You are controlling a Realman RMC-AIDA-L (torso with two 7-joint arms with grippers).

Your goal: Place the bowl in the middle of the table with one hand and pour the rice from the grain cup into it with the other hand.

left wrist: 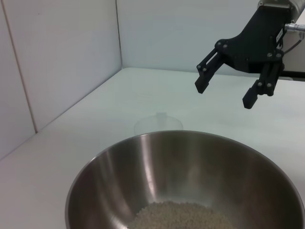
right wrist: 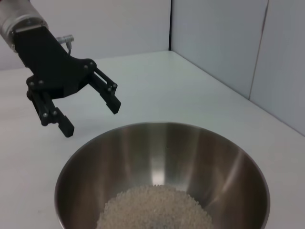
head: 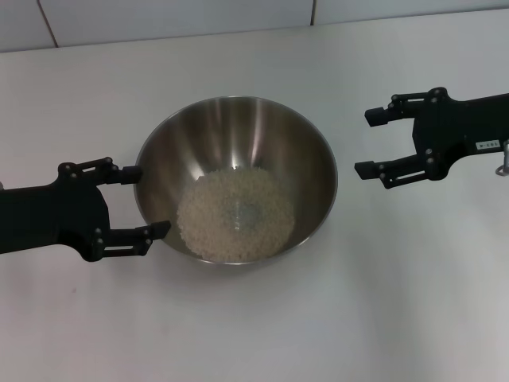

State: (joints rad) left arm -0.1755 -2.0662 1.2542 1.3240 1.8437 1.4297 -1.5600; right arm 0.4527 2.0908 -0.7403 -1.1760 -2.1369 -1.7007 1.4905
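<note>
The steel bowl [head: 238,131] stands in the middle of the white table [head: 254,334] with a flat pile of rice [head: 235,216] in its bottom. My left gripper [head: 149,200] is open, its fingertips at the bowl's left side, one by the rim and one lower. My right gripper [head: 363,143] is open and empty, hanging to the right of the bowl and apart from it. The clear grain cup [left wrist: 158,125] shows faintly in the left wrist view, upright on the table just beyond the bowl [left wrist: 190,162], below the right gripper [left wrist: 224,95]. I cannot make it out in the head view.
White walls stand at the table's far edge [head: 175,32]. The right wrist view shows the bowl [right wrist: 167,152], the rice [right wrist: 152,210] and the open left gripper [right wrist: 92,119] beyond it.
</note>
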